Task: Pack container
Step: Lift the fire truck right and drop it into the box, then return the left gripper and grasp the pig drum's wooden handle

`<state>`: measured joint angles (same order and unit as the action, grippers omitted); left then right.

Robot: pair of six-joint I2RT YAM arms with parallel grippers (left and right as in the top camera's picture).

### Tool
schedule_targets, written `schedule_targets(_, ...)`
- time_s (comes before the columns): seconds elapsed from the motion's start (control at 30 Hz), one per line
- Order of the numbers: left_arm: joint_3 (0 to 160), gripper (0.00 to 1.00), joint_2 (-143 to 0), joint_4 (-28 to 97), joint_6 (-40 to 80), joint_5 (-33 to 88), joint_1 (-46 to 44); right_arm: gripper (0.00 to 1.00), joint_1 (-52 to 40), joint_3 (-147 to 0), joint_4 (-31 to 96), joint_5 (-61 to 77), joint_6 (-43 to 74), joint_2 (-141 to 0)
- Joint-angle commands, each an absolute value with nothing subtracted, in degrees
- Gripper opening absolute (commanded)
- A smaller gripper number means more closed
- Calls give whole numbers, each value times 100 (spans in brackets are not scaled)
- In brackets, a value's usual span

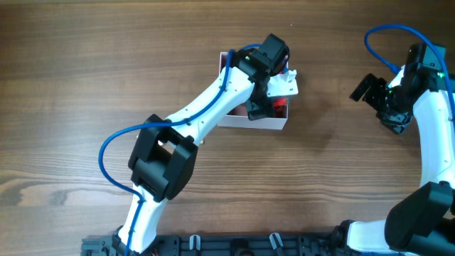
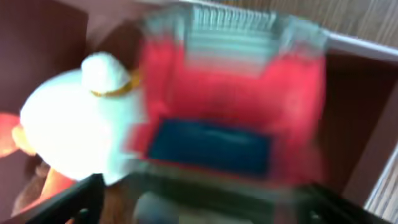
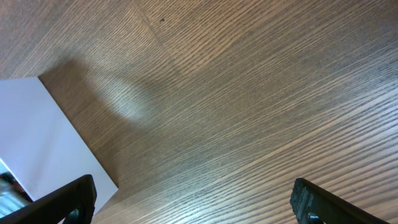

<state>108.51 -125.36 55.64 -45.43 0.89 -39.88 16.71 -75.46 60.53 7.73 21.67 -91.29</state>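
The container [image 1: 264, 125], a white-walled square box with a dusty pink inside [image 2: 37, 37], sits at the table's middle. My left gripper [image 1: 272, 98] hangs over its right half, fingers spread wide, so it is open. Right below it, in the left wrist view, a blurred red toy [image 2: 230, 99] with a blue panel and a grey-white top lies in the box beside a white duck toy [image 2: 81, 124] with a yellow collar. My right gripper [image 1: 375, 97] is open and empty over bare table to the right; its wrist view shows the container's white wall [image 3: 43, 137] at the left edge.
The wood table [image 1: 85, 71] extends on all sides of the box. A black rail [image 1: 234, 245] runs along the front edge. Blue cables loop off both arms.
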Motion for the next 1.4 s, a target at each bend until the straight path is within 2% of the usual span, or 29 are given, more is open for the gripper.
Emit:
schedule_targets(0.0,10954,100,-11994,5714,-4042,-224,-3977,100,1675,-7524,6073,869,2248,-9161)
schedule_targets(0.17,10954,100,-11627,5800,-3544,-202,-3837,100,1675,-7524,6095,869,2250,-9161)
schedule_targets(0.33,10954,100,-11255,6501,-3203,-292,-3704,100,1675,-7524,6114,864,2235,-9161)
schedule_targets(0.53,10951,100,-11056,7555,-1424,-198,-2991,100,1675,-7524,6110,867,2222,-9161)
schedule_targets(0.67,10857,100,-11065,8324,-1284,923,-2198,100,1675,-7524,6114,867,2226,-9161)
schedule_targets(0.83,10346,100,-11065,8488,-1090,2309,-1146,100,1673,-7524,6114,869,2250,-9161)
schedule_targets(1.07,8912,100,-11065,8093,-40,1750,-320,100,1673,-7524,6114,869,2248,-9161)
schedule_targets(1.37,8169,100,-11054,7736,652,694,-309,100,1673,-7524,6117,867,2246,-9161)
